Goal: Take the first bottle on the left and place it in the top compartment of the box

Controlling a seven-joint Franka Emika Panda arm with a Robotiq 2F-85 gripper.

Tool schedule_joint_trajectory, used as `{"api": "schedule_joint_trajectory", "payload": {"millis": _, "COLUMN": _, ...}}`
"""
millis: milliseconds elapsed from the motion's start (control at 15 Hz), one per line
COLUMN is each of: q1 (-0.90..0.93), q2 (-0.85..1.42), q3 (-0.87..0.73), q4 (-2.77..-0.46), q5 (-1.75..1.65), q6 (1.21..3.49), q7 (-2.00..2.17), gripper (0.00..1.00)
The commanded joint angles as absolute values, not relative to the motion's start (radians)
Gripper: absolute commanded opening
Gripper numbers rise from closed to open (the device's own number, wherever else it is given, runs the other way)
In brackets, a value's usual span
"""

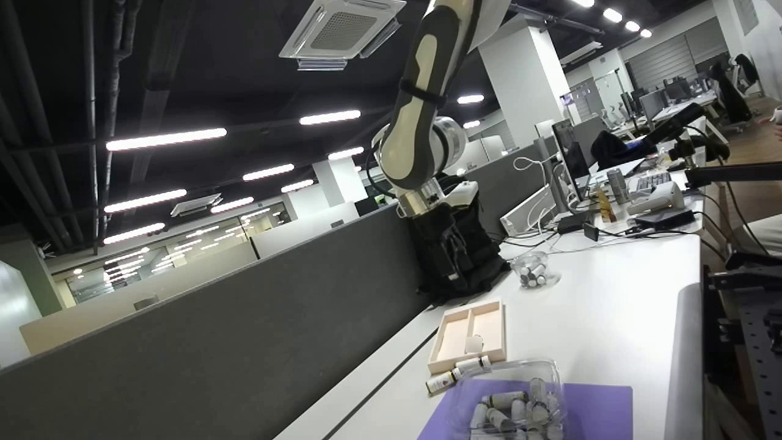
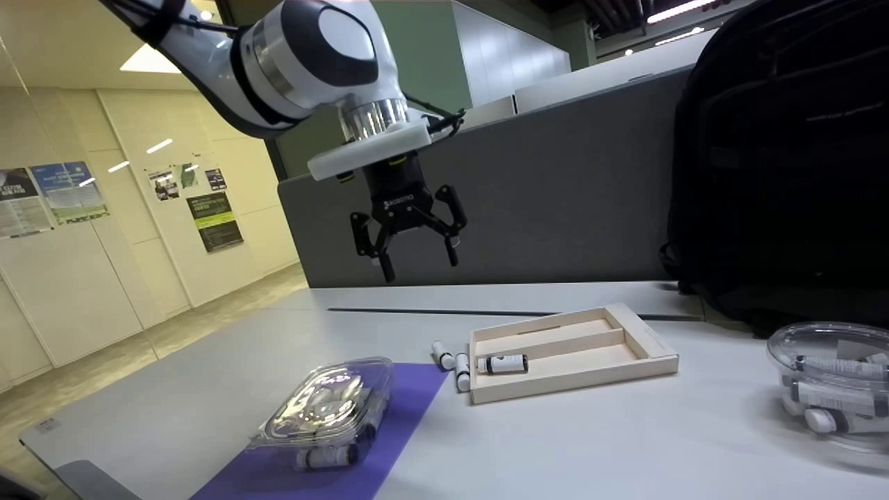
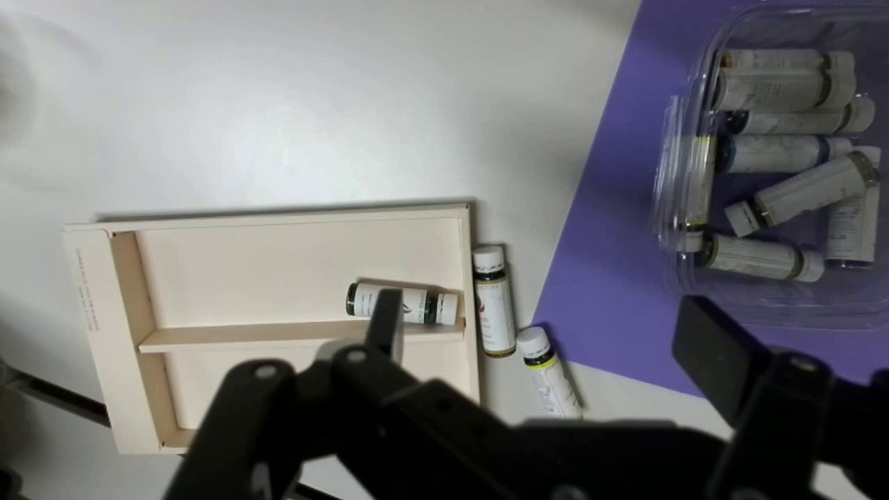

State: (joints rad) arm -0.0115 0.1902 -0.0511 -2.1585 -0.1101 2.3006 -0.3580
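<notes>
The low pale wooden box lies on the white table, split by a divider. One white-capped bottle lies in it, in the upper compartment in the wrist view. A second bottle lies on the table along the box's end wall. A third bottle, with a yellow band, lies tilted beside it; its lower end is hidden in the wrist view. My gripper is open and empty, high above the table.
A clear plastic container with several bottles stands on a purple mat. A round clear tub holds more bottles. A black backpack leans on the grey partition behind the table.
</notes>
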Motion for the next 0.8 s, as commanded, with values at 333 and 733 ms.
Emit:
{"api": "schedule_joint_trajectory", "payload": {"millis": 333, "q1": -0.031, "q2": 0.246, "q3": -0.015, "q4": -2.163, "q5": -0.143, "q6": 2.614, "q7": -0.423, "gripper": 1.00}}
{"api": "schedule_joint_trajectory", "payload": {"millis": 733, "q1": -0.184, "q2": 0.421, "q3": 0.209, "q4": -2.108, "q5": 0.079, "q6": 2.893, "q7": -0.716, "gripper": 1.00}}
